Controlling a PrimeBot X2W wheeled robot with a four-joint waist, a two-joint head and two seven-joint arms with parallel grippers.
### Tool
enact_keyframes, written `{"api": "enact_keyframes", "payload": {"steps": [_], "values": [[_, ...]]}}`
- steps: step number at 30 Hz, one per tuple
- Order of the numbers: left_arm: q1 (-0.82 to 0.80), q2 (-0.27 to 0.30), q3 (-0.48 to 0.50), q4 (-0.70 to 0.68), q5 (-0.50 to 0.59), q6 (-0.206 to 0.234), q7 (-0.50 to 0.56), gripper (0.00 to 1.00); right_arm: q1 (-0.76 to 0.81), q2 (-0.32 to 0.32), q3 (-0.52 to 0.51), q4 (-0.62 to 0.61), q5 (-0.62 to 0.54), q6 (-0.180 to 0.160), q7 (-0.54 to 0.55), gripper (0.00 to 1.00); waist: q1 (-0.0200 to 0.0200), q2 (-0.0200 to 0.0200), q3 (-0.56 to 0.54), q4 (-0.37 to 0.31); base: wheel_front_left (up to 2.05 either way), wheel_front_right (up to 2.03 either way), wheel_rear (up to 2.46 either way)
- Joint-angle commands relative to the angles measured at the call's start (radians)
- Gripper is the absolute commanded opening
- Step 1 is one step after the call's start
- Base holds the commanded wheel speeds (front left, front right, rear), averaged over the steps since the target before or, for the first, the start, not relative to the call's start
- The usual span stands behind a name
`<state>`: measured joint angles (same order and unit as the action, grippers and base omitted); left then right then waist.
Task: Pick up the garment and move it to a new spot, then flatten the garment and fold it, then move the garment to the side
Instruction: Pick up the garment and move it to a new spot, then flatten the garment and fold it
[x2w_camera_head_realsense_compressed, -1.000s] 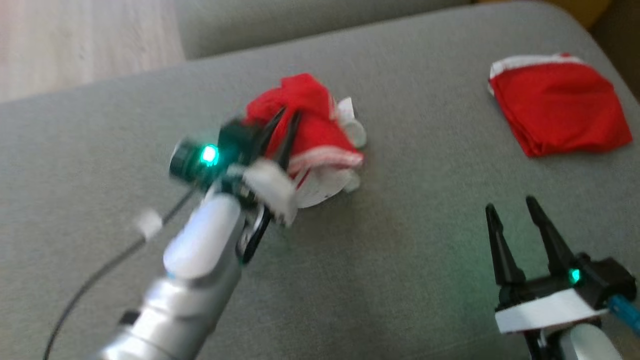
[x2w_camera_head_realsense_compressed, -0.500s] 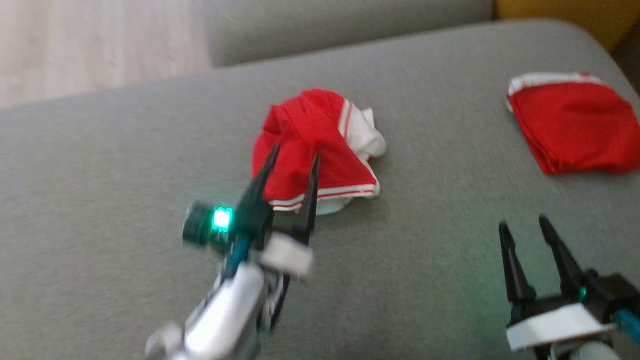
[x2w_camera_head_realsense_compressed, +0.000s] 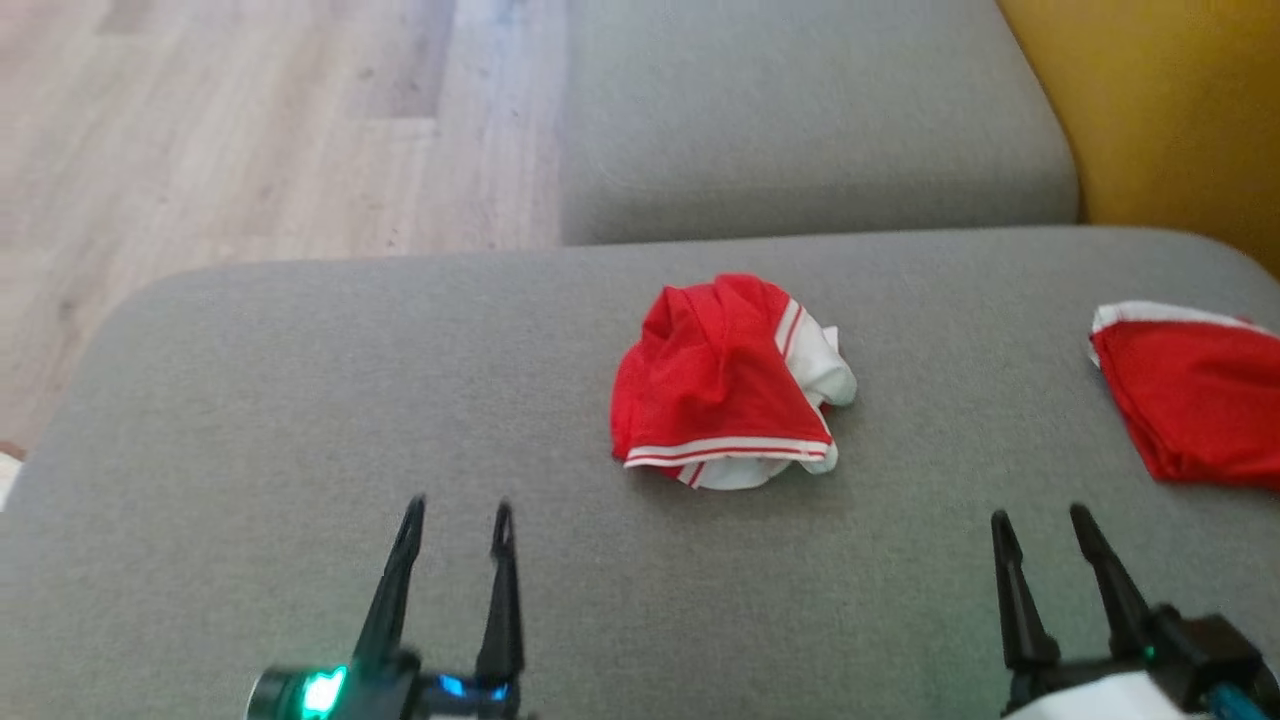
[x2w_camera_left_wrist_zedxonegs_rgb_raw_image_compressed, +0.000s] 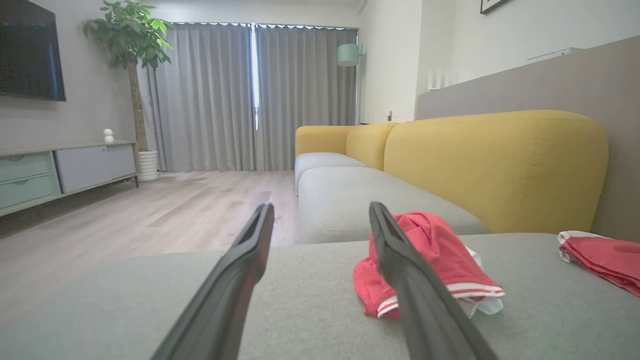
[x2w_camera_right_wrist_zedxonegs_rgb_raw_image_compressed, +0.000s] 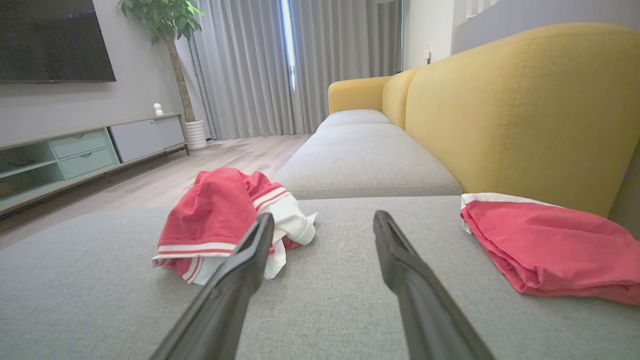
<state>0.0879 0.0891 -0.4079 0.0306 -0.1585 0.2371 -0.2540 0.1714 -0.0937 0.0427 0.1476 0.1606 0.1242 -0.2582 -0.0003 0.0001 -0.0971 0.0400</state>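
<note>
Before me lies a grey sofa cushion (x2w_camera_head_realsense_compressed: 300, 380), with a second grey cushion (x2w_camera_head_realsense_compressed: 800, 120) beyond it and a yellow backrest (x2w_camera_right_wrist_zedxonegs_rgb_raw_image_compressed: 500, 100) along my right. A folded red cloth (x2w_camera_head_realsense_compressed: 1195, 400) with a white edge rests on the near cushion, close to that backrest. Past the sofa I see pale wooden floor (x2w_camera_head_realsense_compressed: 250, 130), grey curtains (x2w_camera_left_wrist_zedxonegs_rgb_raw_image_compressed: 210, 95), a potted tree (x2w_camera_left_wrist_zedxonegs_rgb_raw_image_compressed: 131, 45), and a dark television (x2w_camera_left_wrist_zedxonegs_rgb_raw_image_compressed: 30, 50) above a low cabinet (x2w_camera_left_wrist_zedxonegs_rgb_raw_image_compressed: 60, 170).

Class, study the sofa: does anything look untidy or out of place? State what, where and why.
The red-and-white garment sits bunched in a heap on the grey sofa seat, white fabric sticking out, while the folded red garment to its right lies flat.
</note>
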Motion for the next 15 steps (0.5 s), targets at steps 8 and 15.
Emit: {"api": "enact_keyframes", "payload": {"steps": [8, 15], "values": [[0.144, 0.021, 0.092, -0.099, 0.066, -0.037, -0.008, 1.0, 0.058, 0.015, -0.003, -0.052, -0.055, 0.007, -0.004, 1.0, 0.0003, -0.0001, -0.066, 0.061, 0.0, 0.0, 0.0], [0.158, 0.002, 0.112, -0.087, 0.077, -0.065, -0.008, 1.0, 0.073, 0.023, -0.003, -0.056, -0.065, 0.007, -0.004, 1.0, 0.0003, -0.0001, -0.075, 0.072, 0.0, 0.0, 0.0]]}}
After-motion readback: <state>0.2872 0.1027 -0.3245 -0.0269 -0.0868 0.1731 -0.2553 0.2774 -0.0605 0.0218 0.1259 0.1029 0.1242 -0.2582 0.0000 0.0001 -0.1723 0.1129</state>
